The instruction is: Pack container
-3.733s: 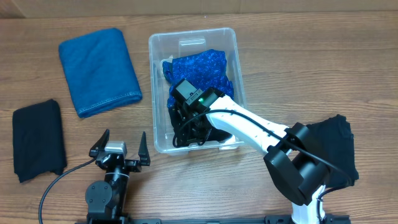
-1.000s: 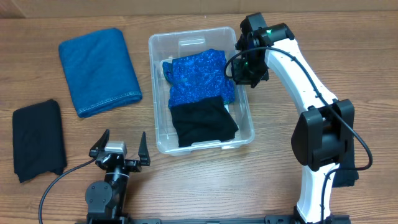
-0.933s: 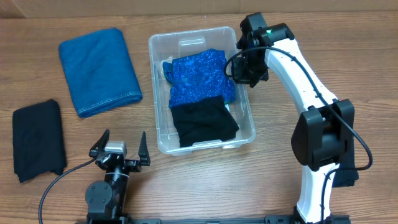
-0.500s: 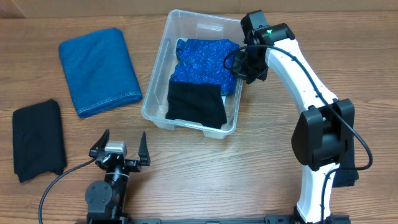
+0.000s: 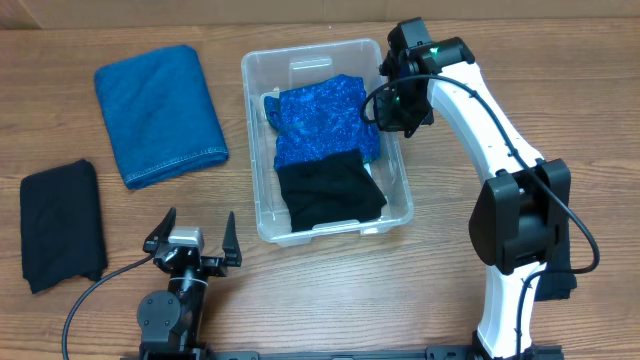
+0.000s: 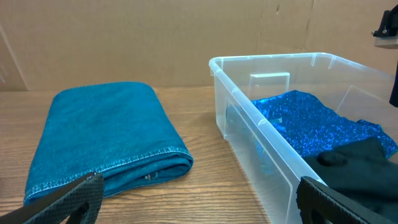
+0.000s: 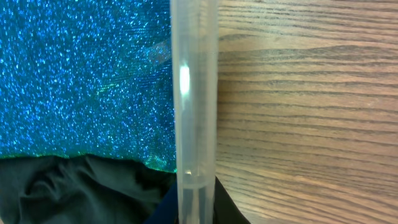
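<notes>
- Pinched almost fully together, the right end effector (image 5: 400, 105) grips the right-hand wall of the container (image 5: 255, 150), near the middle of that wall. In the wrist view the clear wall runs straight down between the two dark fingertips, one inside the bin and one outside.
- The container stands upright on the table (image 5: 300, 300), stretching to the left of that end effector and back toward the arm bases, with its open top facing up.
- Just inside the wall from the grip, a sparkly blue cloth (image 5: 325, 120) fills the far half of the container and reaches the gripped wall.
- Back toward the arm's base from the right end effector, a black cloth (image 5: 330, 195) lies in the near half of the container, overlapping the blue cloth's near edge.
- To the left of the grip, at the container's far end, a molded tab (image 5: 310, 67) shows in the clear plastic.
- The left end effector (image 5: 197, 222) is spread wide with nothing between its fingers, low over the table by its own base. The container's near left corner lies ahead of it and to its right.
- Ahead and to the left of the left end effector, a folded teal towel (image 5: 160, 115) lies flat on the table, apart from the container's left wall.
- Further left of the left end effector, a small black cloth (image 5: 62, 225) lies folded on the table, near the towel but not touching it.
</notes>
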You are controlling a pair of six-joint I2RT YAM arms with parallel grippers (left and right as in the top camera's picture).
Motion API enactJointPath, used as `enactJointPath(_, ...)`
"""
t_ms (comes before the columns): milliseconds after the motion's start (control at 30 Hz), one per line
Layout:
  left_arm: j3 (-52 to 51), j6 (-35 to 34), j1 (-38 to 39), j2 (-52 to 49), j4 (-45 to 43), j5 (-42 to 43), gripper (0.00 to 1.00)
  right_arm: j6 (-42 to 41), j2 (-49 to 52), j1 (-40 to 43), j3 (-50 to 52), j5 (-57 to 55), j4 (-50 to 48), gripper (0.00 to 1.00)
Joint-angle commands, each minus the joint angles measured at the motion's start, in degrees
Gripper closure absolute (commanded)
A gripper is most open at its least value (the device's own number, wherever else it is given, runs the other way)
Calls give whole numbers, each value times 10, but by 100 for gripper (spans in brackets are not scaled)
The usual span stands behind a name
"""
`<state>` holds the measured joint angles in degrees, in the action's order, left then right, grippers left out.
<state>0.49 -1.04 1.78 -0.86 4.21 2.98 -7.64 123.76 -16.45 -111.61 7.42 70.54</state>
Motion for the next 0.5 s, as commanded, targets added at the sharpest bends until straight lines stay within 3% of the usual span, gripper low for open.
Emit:
enactJointPath(0, -2, 11, 1, 5, 0, 0, 0, -37, -2, 1, -1, -1, -14, 90)
enactJointPath(167, -2, 11, 1, 5, 0, 0, 0, -104, -2, 1, -1, -5, -17, 90)
enactJointPath(467, -2, 11, 1, 5, 0, 0, 0, -30, -2, 1, -1, 2, -17, 89)
